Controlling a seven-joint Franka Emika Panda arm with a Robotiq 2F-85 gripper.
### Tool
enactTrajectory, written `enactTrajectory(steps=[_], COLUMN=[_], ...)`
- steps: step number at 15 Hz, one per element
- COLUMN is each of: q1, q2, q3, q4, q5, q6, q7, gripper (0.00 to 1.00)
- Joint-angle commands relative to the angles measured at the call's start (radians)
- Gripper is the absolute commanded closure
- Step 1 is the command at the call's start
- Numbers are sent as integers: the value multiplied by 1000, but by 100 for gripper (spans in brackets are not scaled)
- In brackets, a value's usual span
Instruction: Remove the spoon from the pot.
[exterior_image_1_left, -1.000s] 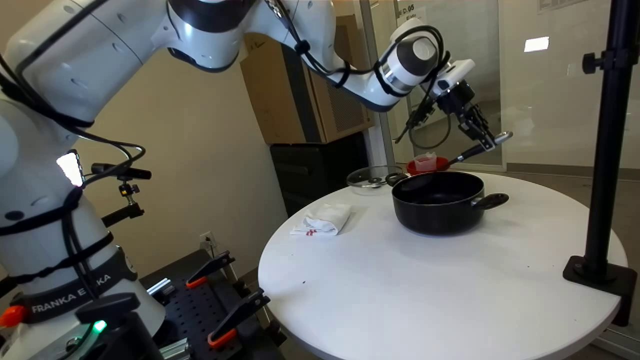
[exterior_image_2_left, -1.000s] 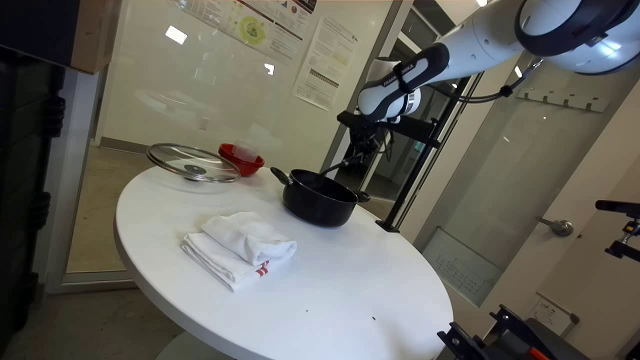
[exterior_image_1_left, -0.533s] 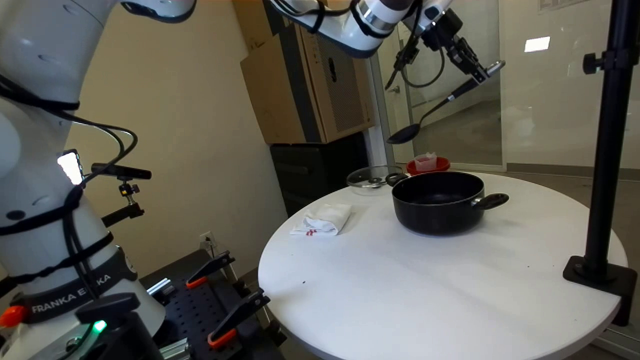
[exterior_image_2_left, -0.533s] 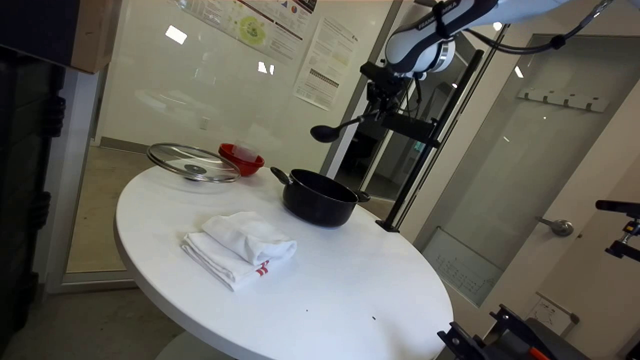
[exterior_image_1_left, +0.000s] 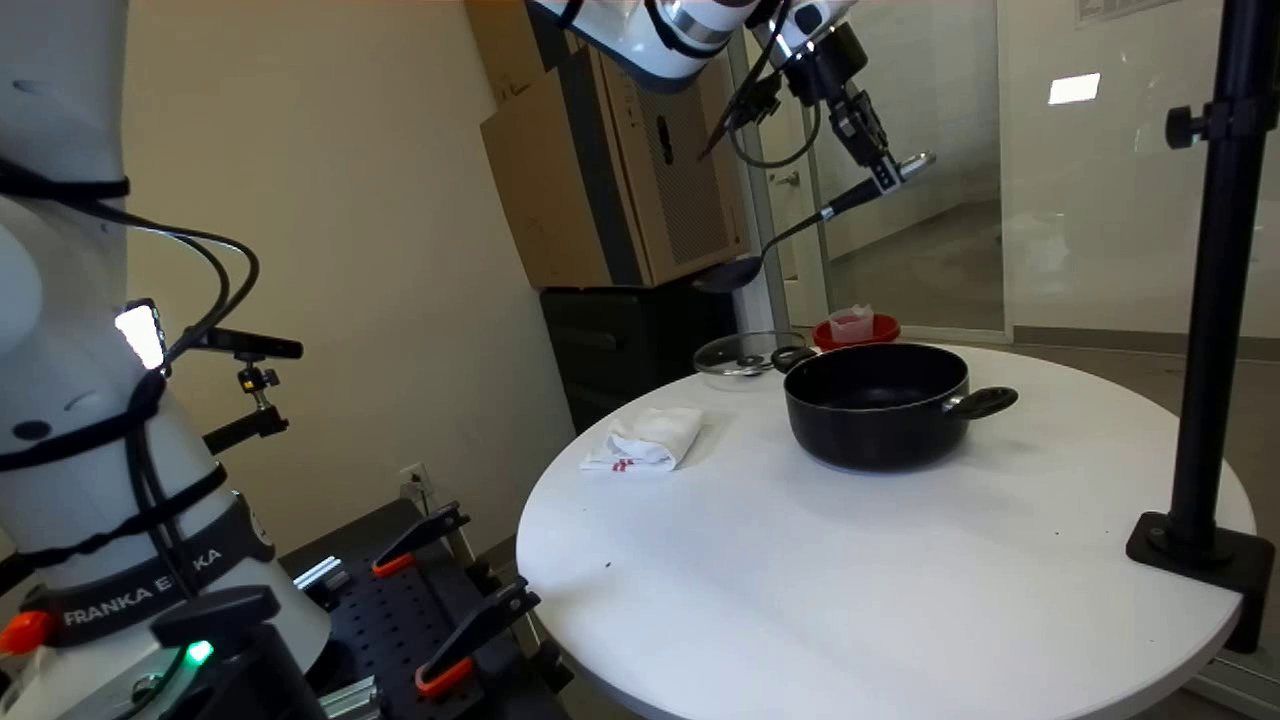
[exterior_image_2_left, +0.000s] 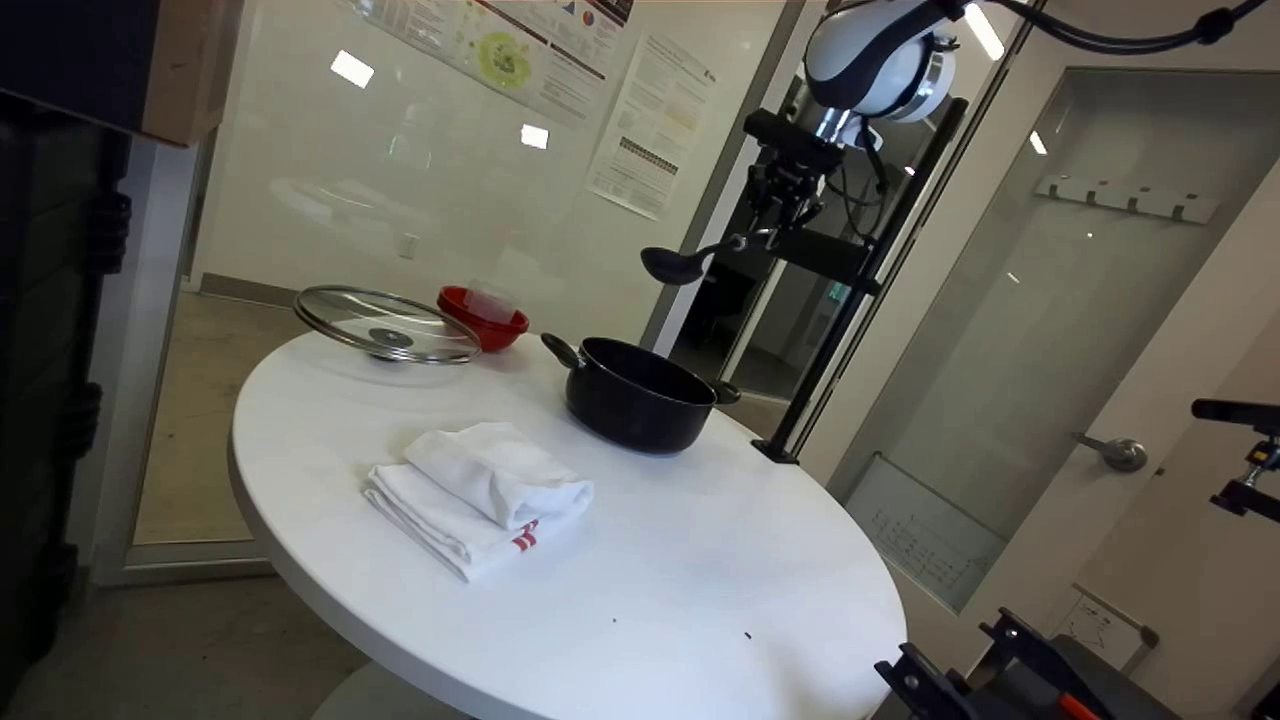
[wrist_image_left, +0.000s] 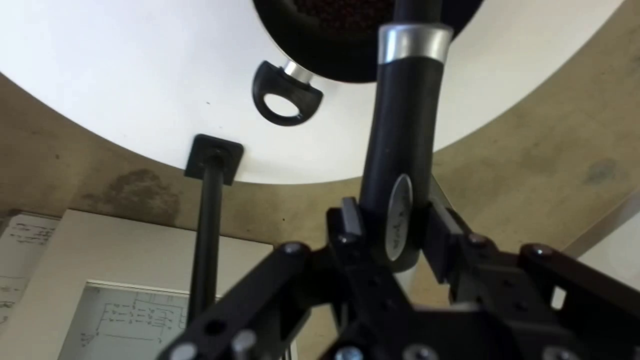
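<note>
Black, long-handled and round-bowled, a spoon (wrist_image_left: 405, 130) hangs tilted, clamped in a black two-fingered gripper (wrist_image_left: 396, 225). Lower, apart, a wide black pot (exterior_image_1_left: 878, 437) stands on a round white table (exterior_image_1_left: 850, 600).

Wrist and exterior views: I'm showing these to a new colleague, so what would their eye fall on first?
Probably the long black spoon with a silver collar, held in the air by the black two-fingered pincer, clear of the wide black cooking pot. Next, the bright red round bowl near the clear glass lid in both exterior views. In the wrist view, dark red bean-like pieces show inside the pot.
</note>
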Motion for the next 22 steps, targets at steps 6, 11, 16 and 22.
enactTrajectory(steps=[6,11,16,22], q1=[-7,51,59,21], q2=[-96,-67,-69,-22], q3=[-120,-255,-258,-206], q4=[-263,-373,-433,-421], q5=[-78,-390,-567,-518], q6=[-14,237,329,238], q7=[149,429,532,561], gripper=[92,92,92,92])
